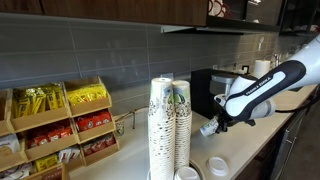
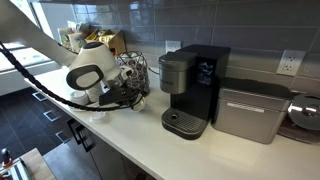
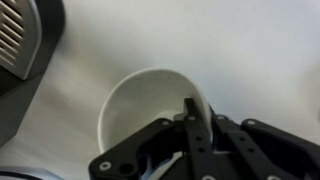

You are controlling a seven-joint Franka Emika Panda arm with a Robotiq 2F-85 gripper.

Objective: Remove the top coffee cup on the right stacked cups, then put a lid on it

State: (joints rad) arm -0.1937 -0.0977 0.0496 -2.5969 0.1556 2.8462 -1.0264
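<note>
The top coffee cup point(image 3: 140, 112) shows from above in the wrist view as a white open mouth over the pale counter. My gripper point(image 3: 192, 108) is shut on its rim, one finger inside the wall and one outside. In an exterior view the gripper point(image 1: 210, 128) holds the small speckled cup point(image 1: 206, 129) above the counter, to the right of the stacks. The right stacked cups point(image 1: 181, 125), with a green emblem near the top, stand beside the twin column point(image 1: 160, 125). A white lid point(image 1: 217, 165) lies on the counter below the gripper.
Snack racks point(image 1: 55, 125) stand left of the stacks. A black coffee machine point(image 2: 190, 90) and a silver appliance point(image 2: 250, 112) stand on the counter point(image 2: 150, 140); the machine's corner shows in the wrist view point(image 3: 20, 40). Another white round item point(image 1: 187, 173) sits at the stacks' base.
</note>
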